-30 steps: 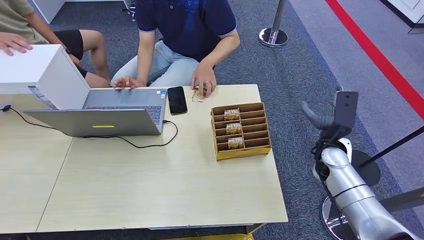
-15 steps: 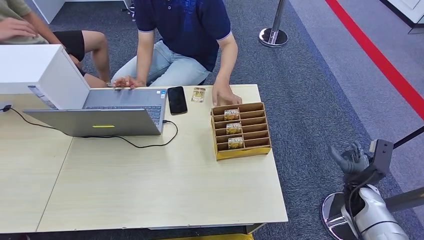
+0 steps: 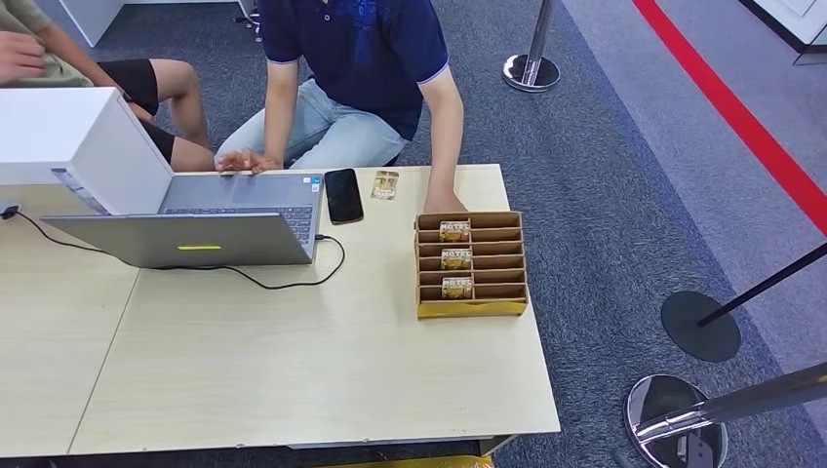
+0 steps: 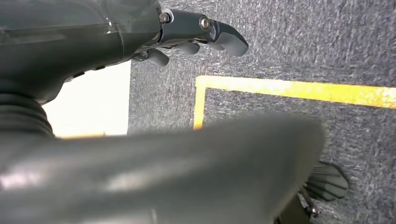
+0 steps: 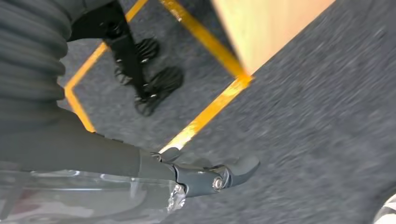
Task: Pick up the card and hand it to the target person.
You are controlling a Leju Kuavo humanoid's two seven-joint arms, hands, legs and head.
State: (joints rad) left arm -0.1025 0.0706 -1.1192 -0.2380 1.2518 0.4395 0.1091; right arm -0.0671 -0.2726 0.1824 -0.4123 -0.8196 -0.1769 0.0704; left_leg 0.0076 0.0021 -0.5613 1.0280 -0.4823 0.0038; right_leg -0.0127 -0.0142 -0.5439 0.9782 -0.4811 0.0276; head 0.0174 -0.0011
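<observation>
A cardboard card holder (image 3: 472,307) stands on the table's right part, with three cards (image 3: 454,259) upright in its slots. One more card (image 3: 385,184) lies flat on the table beside a black phone (image 3: 342,195). A person in a navy shirt (image 3: 361,58) sits behind the table, one hand (image 3: 444,203) touching the holder's far edge. My left hand (image 4: 201,32) hangs over grey carpet, fingers stretched out and holding nothing. My right hand (image 5: 210,177) also hangs over the carpet and holds nothing.
An open laptop (image 3: 195,229) with a black cable and a white box (image 3: 68,136) take the table's left part. A second person (image 3: 146,78) sits at the far left. Stanchion bases (image 3: 673,419) and barrier poles stand on the carpet to the right.
My right arm has dropped from beside the table out of the head view. The person's hand left the card by the phone and moved to the holder, which has turned slightly.
</observation>
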